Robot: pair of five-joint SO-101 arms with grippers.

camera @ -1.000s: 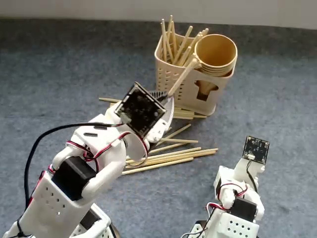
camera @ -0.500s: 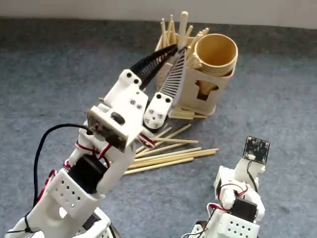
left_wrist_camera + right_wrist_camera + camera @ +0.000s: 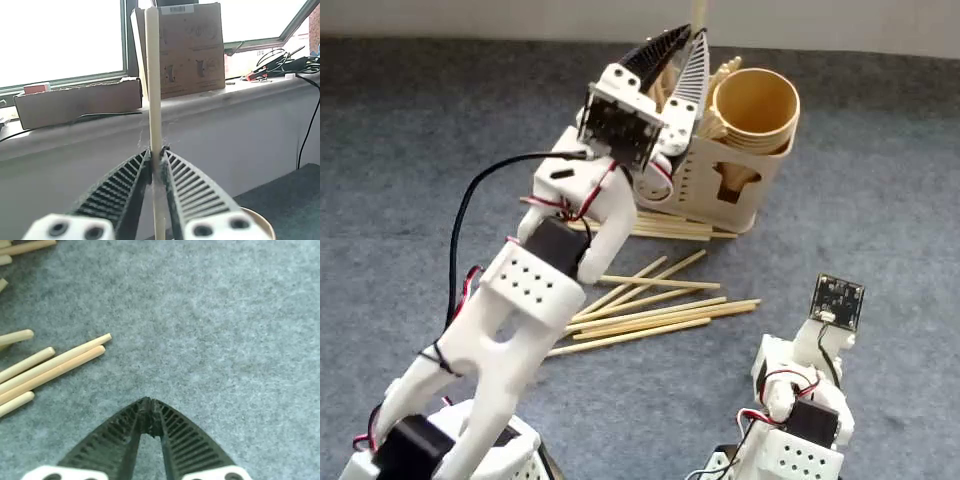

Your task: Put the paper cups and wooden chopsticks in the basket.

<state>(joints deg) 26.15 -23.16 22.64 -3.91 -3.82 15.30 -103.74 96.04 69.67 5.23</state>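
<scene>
A cream basket (image 3: 725,190) stands at the back of the grey mat, holding several wooden chopsticks (image 3: 665,80) and a stack of paper cups (image 3: 755,105). My left gripper (image 3: 685,42) hovers over the basket's left half, shut on one chopstick (image 3: 698,12) that stands upright. In the left wrist view that chopstick (image 3: 152,75) rises from between the closed fingers (image 3: 187,180), and a cup rim (image 3: 261,221) shows below. Several loose chopsticks (image 3: 650,312) lie on the mat in front of the basket. My right gripper (image 3: 148,416) is shut and holds nothing, low over the mat beside chopstick ends (image 3: 60,362).
More chopsticks (image 3: 675,228) lie against the basket's base under the left arm. The right arm (image 3: 805,400) sits folded at the front right. Bare mat (image 3: 880,250) stretches to the right of the basket. Cardboard boxes (image 3: 190,50) stand on a sill behind.
My left arm has lifted the chopstick a little higher from in front of the basket, stretched forward, and turned it upright over the basket. The right arm has stayed still.
</scene>
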